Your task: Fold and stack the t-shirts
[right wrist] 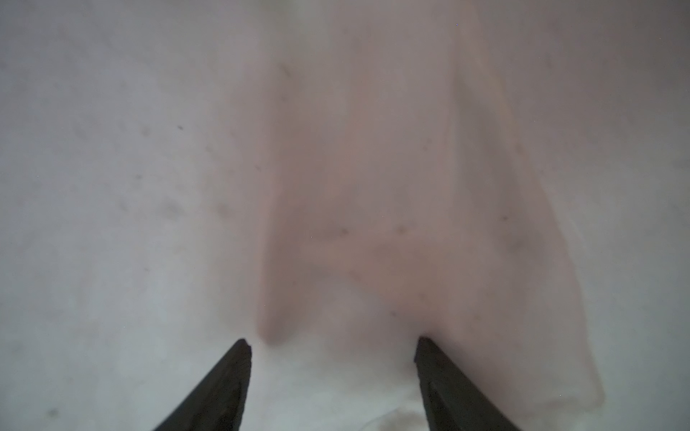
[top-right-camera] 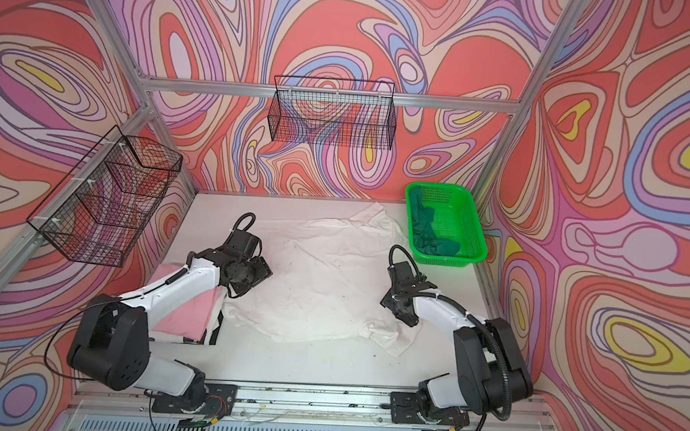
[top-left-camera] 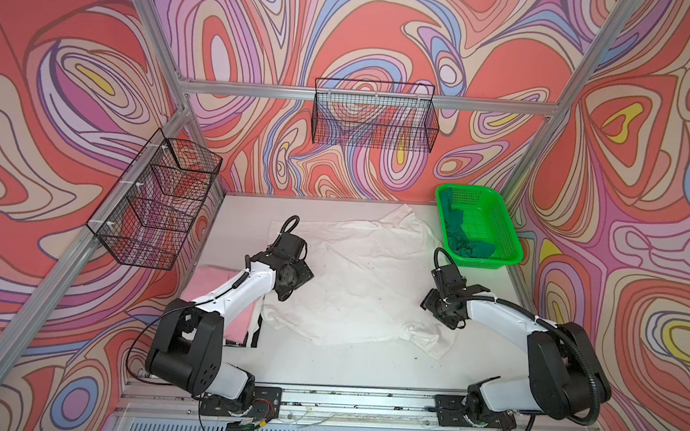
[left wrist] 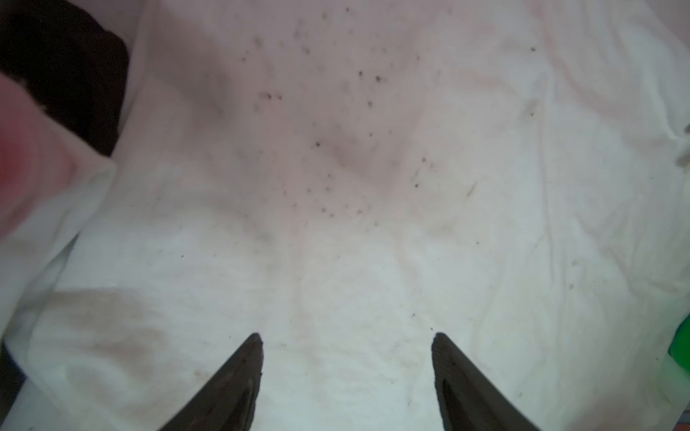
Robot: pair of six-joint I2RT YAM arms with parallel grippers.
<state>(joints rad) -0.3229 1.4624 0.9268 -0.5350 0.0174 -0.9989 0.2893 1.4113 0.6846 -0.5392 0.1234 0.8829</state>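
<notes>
Tabletop [top-left-camera: 326,365] under white t-shirt [top-left-camera: 355,283], swirl-patterned walls [top-left-camera: 56,84]

We count three tees here: one white tee [top-left-camera: 355,283], one pink tee [top-left-camera: 207,286], one dark green tee [top-left-camera: 462,242]. One green basket [top-left-camera: 494,229], two wire baskets [top-left-camera: 376,120] [top-left-camera: 155,205]. Two grippers: left gripper [left wrist: 347,336], right gripper [right wrist: 334,339]. Might be more cloth under the pink tee, we can't tell.

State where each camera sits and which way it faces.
Both top views: overhead at the front, facing down and back over the white t-shirt; left arm and right arm show.
Left wrist: on the left arm, facing down at the t-shirt; left jaws show, open.
Right wrist: on the right arm, close over the t-shirt, blurred; right jaws show, open.
Shared: all see the white t-shirt.
</notes>
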